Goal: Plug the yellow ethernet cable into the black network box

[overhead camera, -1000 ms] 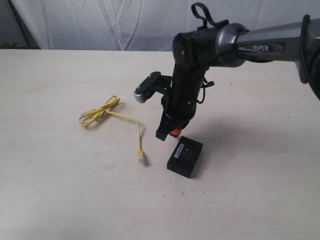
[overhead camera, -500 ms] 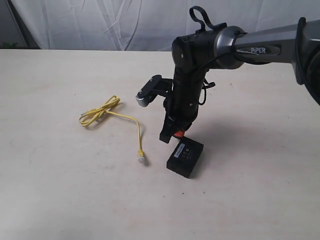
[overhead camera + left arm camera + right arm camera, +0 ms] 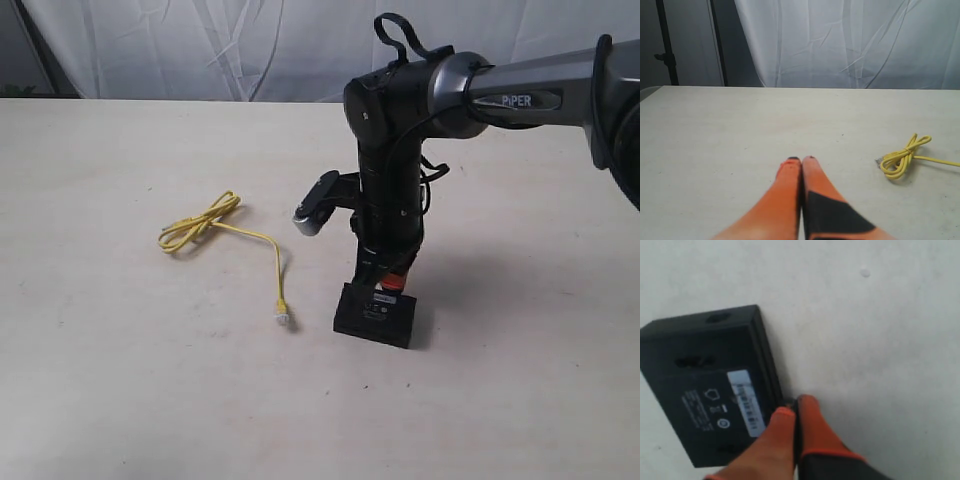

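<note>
The yellow ethernet cable [image 3: 215, 228] lies on the table left of centre, knotted loop at the far end, clear plug [image 3: 284, 318] at the near end. The left wrist view shows its loop [image 3: 902, 157] off to one side. The black network box [image 3: 375, 318] lies flat right of the plug, white label up [image 3: 705, 380]. My right gripper [image 3: 385, 285] points down at the box's far edge; in its wrist view the orange fingers [image 3: 792, 407] are shut together and touch the box's side. My left gripper [image 3: 801, 159] is shut and empty above bare table.
A beige table [image 3: 120, 380] carries everything. A white curtain [image 3: 250, 50] hangs behind the far edge. The right arm's grey link [image 3: 520, 95] reaches in from the right, with a camera bracket [image 3: 315, 208] sticking out to the left.
The right gripper has swung right onto the box's far edge. The box has turned squarer to the camera and shifted slightly. The cable has not moved.
</note>
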Available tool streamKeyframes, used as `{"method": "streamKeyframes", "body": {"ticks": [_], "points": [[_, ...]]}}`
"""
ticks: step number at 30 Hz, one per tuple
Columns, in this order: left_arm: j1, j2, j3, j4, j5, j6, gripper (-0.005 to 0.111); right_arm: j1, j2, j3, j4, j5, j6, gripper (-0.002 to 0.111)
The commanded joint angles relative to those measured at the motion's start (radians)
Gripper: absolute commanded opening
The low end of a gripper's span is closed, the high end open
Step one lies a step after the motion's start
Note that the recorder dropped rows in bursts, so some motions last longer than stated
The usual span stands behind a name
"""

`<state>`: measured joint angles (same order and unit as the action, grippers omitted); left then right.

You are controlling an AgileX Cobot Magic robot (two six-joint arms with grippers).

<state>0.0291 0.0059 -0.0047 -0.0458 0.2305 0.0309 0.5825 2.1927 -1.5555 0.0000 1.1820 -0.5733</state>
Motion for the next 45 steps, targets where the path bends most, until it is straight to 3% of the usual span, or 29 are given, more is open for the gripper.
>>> {"method": "streamKeyframes", "body": {"ticks": [1,15,26,31,37,45], "points": [[0.0,-0.006,0.005,0.003,0.001,-0.003,0.0,-0.001,-0.003,-0.006,0.0,0.039,0.002,-0.001],[0.0,-0.006,0.005,0.003,0.001,-0.003,0.0,-0.001,-0.003,-0.006,0.105,0.039,0.005,-0.001],[0.0,-0.006,0.005,0.003,0.001,-0.003,0.0,-0.007,-0.057,-0.004,-0.159,0.039,0.187,-0.001],[0.0,-0.006,0.005,0.003,0.001,-0.003,0.0,-0.012,-0.168,0.0,-0.015,0.039,0.145,-0.001],[0.0,-0.006,0.005,0.003,0.001,-0.003,0.0,0.007,-0.231,0.059,0.376,0.039,-0.031,-0.001],[0.0,-0.006,0.005,0.003,0.001,-0.003,0.0,0.136,-0.23,0.144,0.244,0.003,-0.03,-0.001]]}}
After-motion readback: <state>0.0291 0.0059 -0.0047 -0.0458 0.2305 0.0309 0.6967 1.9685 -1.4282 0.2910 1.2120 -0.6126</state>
